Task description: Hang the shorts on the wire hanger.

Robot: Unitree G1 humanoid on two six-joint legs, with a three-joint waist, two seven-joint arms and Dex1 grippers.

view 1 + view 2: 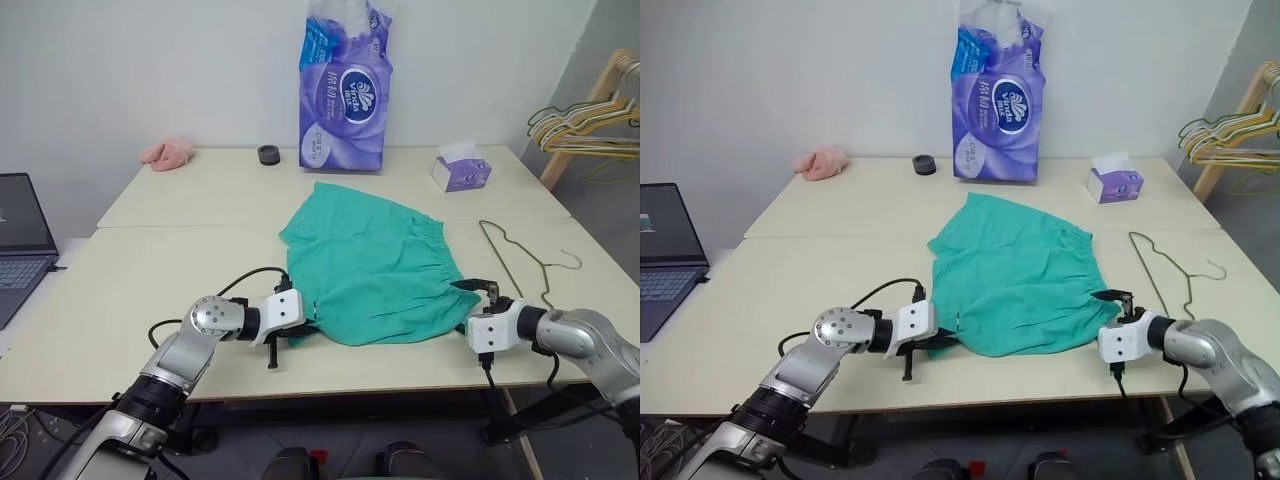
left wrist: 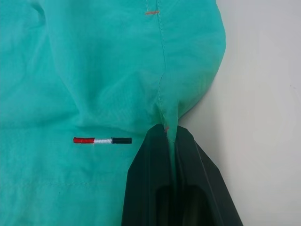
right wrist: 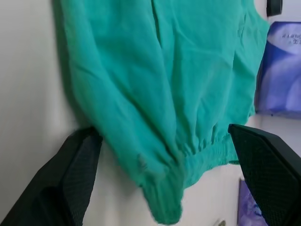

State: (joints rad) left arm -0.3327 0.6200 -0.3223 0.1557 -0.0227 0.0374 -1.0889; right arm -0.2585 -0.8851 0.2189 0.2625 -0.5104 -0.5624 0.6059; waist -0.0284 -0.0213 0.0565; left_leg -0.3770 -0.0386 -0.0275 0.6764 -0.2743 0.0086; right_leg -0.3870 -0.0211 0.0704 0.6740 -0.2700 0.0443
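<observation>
The teal-green shorts (image 1: 375, 265) lie spread flat in the middle of the table, with the gathered waistband toward the right. My left gripper (image 2: 171, 134) is at their near-left corner, shut on a pinch of the hem, close to a small red, white and black mark (image 2: 102, 140). My right gripper (image 3: 162, 132) is at the near-right corner, open, its two fingers standing on either side of the waistband end (image 3: 167, 197). The wire hanger (image 1: 510, 255), thin and olive-gold, lies flat on the table just right of the shorts, beyond my right gripper (image 1: 478, 290).
A purple tissue pack (image 1: 343, 90) stands at the back, with a black roll (image 1: 268, 154) and a pink fluffy cloth (image 1: 168, 152) to its left. A small tissue box (image 1: 460, 170) sits back right. A bunch of hangers (image 1: 590, 125) hangs at the far right, and a laptop (image 1: 20, 240) sits at the left.
</observation>
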